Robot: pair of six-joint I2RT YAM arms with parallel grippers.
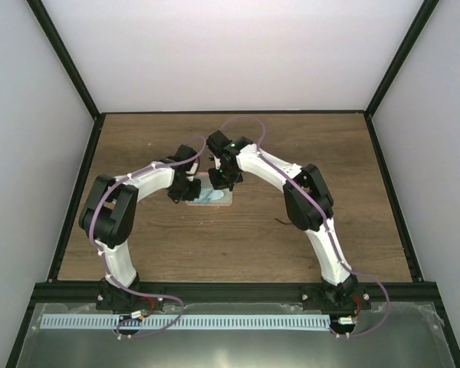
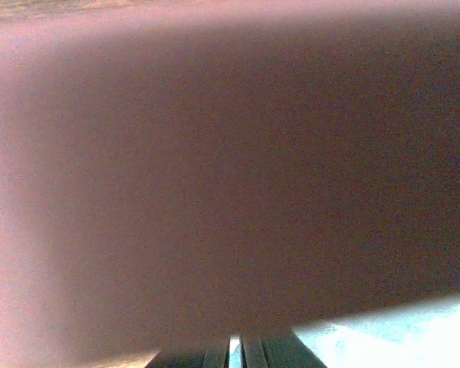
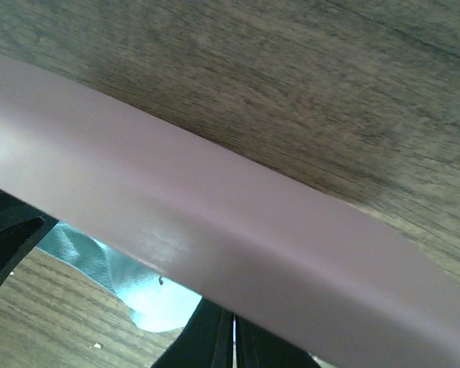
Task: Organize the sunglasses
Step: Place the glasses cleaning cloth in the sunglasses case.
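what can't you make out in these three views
- Sunglasses: not identifiable in any view; the top view shows only a thin dark strand by the right arm, too small.
- Pink case: open or closed unclear; both arms cover it from above, and the left wrist view is a blur, too close.
- Blue cloth: mostly hidden behind the case.
- Left gripper, right gripper: fingers cut off by bottom edge.

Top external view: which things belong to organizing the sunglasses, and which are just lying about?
Job: pink case; light blue cloth; left hand and right hand, both shut, at the case. Sunglasses themselves not plainly visible.
Lying about: only a thin dark sliver by the right arm, too small to identify.
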